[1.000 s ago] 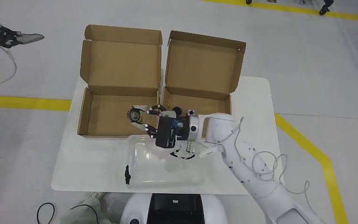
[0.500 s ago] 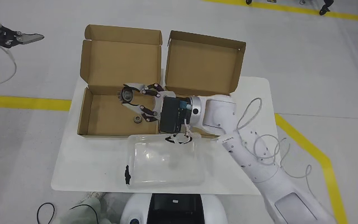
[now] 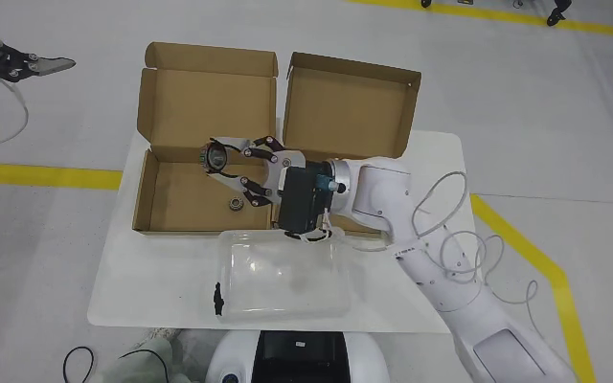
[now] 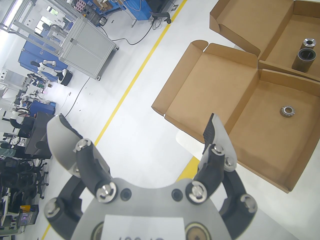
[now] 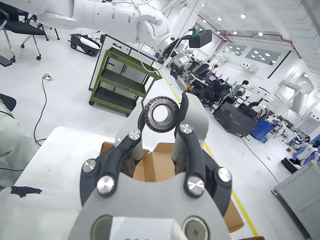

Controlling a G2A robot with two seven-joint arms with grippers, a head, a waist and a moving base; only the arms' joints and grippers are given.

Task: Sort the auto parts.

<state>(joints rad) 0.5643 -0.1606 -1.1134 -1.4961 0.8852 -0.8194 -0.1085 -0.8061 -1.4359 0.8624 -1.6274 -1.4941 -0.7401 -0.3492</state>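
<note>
My right gripper [image 3: 223,161] hangs over the back part of the left cardboard box [image 3: 163,196], shut on a silver tapered roller bearing [image 3: 218,156]. The right wrist view has that bearing [image 5: 162,114] clamped between the two fingertips, its hole facing the camera. A smaller bearing [image 3: 234,203] lies on the floor of the left box and appears again as the small bearing [image 4: 287,111] in the left wrist view. The right box [image 4: 282,51] holds a dark cylinder [image 4: 304,59] and a silver ring [image 4: 309,43]. My left gripper [image 4: 136,128] is open, off the table to the far left [image 3: 38,65].
A clear plastic container [image 3: 287,282] lies at the table's front edge with a small black piece [image 3: 218,299] on its left side. Both boxes stand open with lids [image 3: 350,110] raised at the back. The white table [image 3: 436,191] is bare on the right.
The right gripper lifted the bearing almost straight up, and it is still over the left box. The left gripper stayed put.
</note>
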